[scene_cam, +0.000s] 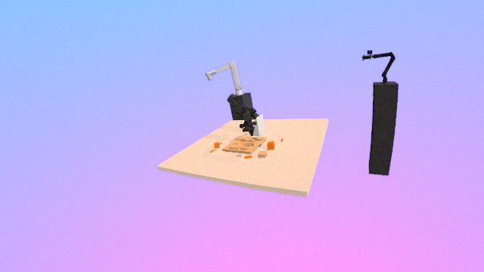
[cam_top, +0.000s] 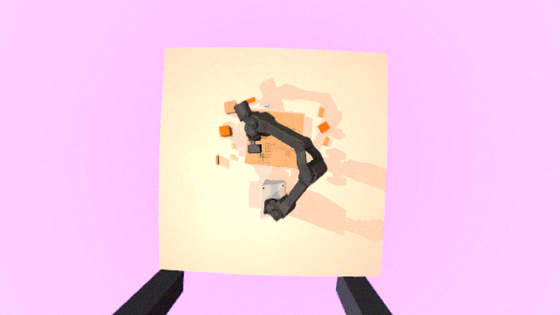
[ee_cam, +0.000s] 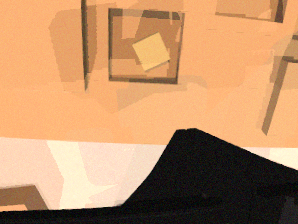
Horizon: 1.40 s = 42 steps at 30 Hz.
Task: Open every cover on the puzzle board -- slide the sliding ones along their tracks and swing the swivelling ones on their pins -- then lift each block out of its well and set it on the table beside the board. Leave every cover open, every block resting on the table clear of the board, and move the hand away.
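The puzzle board (cam_top: 297, 122) (scene_cam: 236, 150) (ee_cam: 225, 112) lies flat under the arm. A yellow block (ee_cam: 151, 51) sits turned in a square open well of the board in the wrist view. Two small yellow blocks, one (cam_top: 233, 146) behind the other (cam_top: 232, 157), rest on the table left of the board. My gripper (ee_cam: 185, 139) is shut and empty, its tips above the board's edge area and clear of the block in the wrist view. In the top view the fingertips are hidden under the arm. The covers' positions are too small and partly hidden to tell.
An orange cube (cam_top: 225, 131) (scene_cam: 271, 145), a tan block (cam_top: 229, 107) (scene_cam: 262, 154), an orange bar (cam_top: 250, 100) (scene_cam: 248, 156) and a pale cube (cam_top: 266, 104) (scene_cam: 239, 155) lie around the board. Another orange block (cam_top: 324, 127) (scene_cam: 216, 145) lies to its right in the top view, between two tan pieces.
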Tool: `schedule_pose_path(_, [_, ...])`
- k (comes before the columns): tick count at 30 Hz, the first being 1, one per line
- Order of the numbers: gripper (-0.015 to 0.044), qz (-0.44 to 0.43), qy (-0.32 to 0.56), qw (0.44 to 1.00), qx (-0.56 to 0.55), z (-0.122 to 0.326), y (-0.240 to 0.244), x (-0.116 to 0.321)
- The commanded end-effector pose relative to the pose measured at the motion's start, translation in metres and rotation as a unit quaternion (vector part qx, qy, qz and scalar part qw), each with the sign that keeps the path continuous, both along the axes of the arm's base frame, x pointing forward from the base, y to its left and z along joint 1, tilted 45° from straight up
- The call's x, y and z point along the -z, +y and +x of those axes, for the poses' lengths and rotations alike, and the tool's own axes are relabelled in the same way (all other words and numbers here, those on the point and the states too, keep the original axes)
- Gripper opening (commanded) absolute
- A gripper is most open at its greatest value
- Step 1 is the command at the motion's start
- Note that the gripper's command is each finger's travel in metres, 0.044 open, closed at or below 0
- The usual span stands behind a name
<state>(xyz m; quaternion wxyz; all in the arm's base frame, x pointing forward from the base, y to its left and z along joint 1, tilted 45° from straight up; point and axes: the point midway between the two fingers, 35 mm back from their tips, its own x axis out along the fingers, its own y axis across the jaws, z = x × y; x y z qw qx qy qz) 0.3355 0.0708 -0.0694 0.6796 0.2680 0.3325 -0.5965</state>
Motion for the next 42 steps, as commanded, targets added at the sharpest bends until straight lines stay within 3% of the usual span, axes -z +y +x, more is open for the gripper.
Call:
schedule_pose_path(1, [0.0000,-0.001,-0.040,0.998,0.048,0.009,-0.016,-0.013])
schedule_pose_path(8, [0.0000,0.001,-0.101,0.988,0.116,0.021,-0.040,-0.034])
schedule_pose_path(20, [0.0000,-0.028,0.032,0.998,-0.044,0.034,-0.088,-0.075])
schedule_pose_path(31, [0.0000,-0.060,0.167,0.966,-0.187,0.035,-0.137,-0.115])
schedule_pose_path(42, [0.0000,-0.062,0.175,0.963,-0.196,0.035,-0.143,-0.114])
